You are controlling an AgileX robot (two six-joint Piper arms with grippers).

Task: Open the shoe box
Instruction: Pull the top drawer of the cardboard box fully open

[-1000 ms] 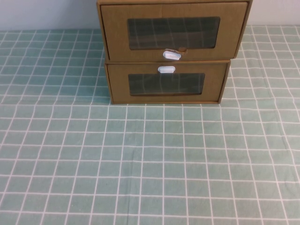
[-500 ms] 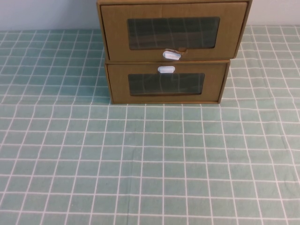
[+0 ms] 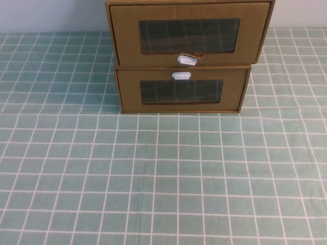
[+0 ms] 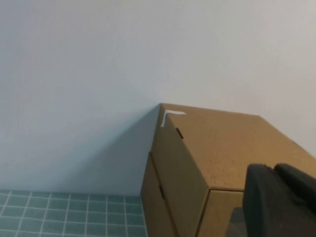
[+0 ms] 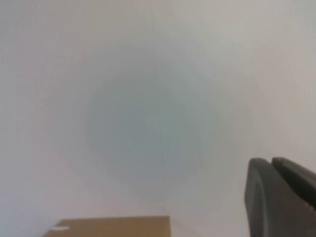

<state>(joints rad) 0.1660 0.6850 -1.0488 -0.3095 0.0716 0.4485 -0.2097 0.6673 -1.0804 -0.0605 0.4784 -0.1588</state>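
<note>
Nothing moved: left gripper (image 4: 274,197), right gripper (image 5: 272,197) face pale wall (image 5: 148,98) above checked tablecloth (image 3: 163,173).

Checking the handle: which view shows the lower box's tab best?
High view: lower tab faces it, unobstructed. Wrist views miss it: left gripper sits beside the boxes' top, right gripper aims at the wall above them.

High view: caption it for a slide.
Two stacked shoe boxes, both closed, on checked tablecloth; left claw and right claw both off-frame.

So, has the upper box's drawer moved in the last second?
No, the upper drawer's tab stays directly above the lower drawer's tab. Left gripper and right gripper hang raised, outside the high view.
</note>
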